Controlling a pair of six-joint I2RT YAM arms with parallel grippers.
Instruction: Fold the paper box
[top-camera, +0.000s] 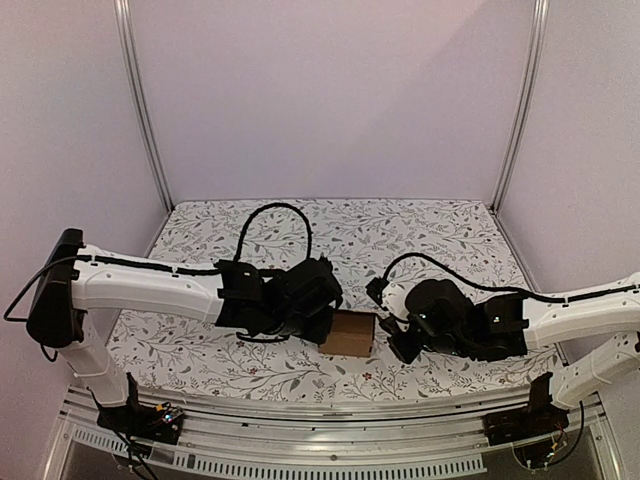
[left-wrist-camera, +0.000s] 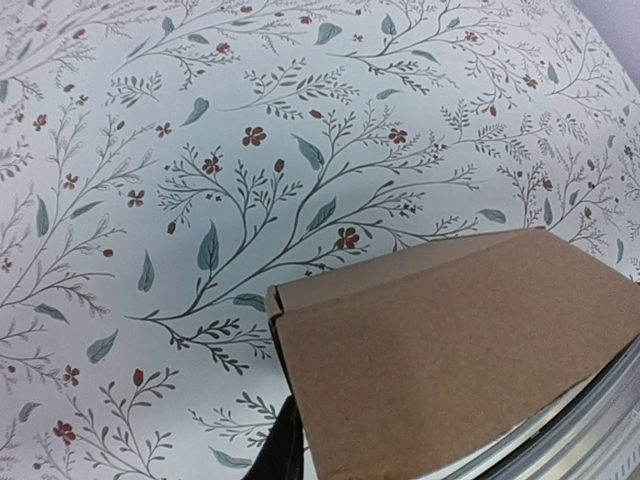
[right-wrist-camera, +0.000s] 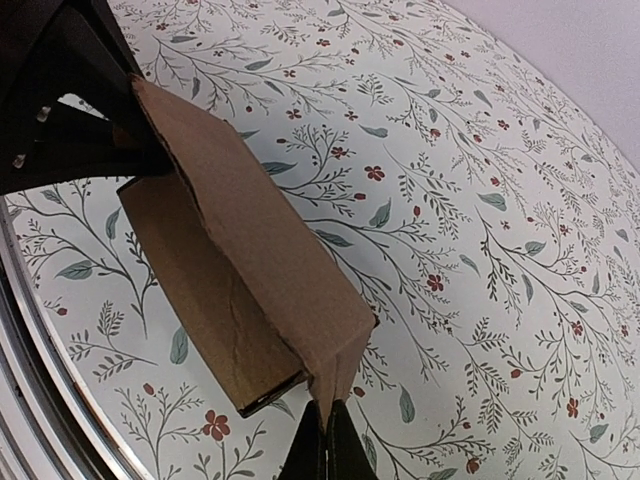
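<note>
Two grippers are set against the paper box (top-camera: 350, 335), one from each side.
The box is held up above the flowered tablecloth (top-camera: 440, 235), close to the near edge and about midway between left and right, with one brown panel raised over its open body. The panel's lower corner is pinched between the closed fingers of the right gripper (right-wrist-camera: 324, 452). The left gripper (top-camera: 322, 322) is held against the box's left side; how far it is spread cannot be told.
</note>
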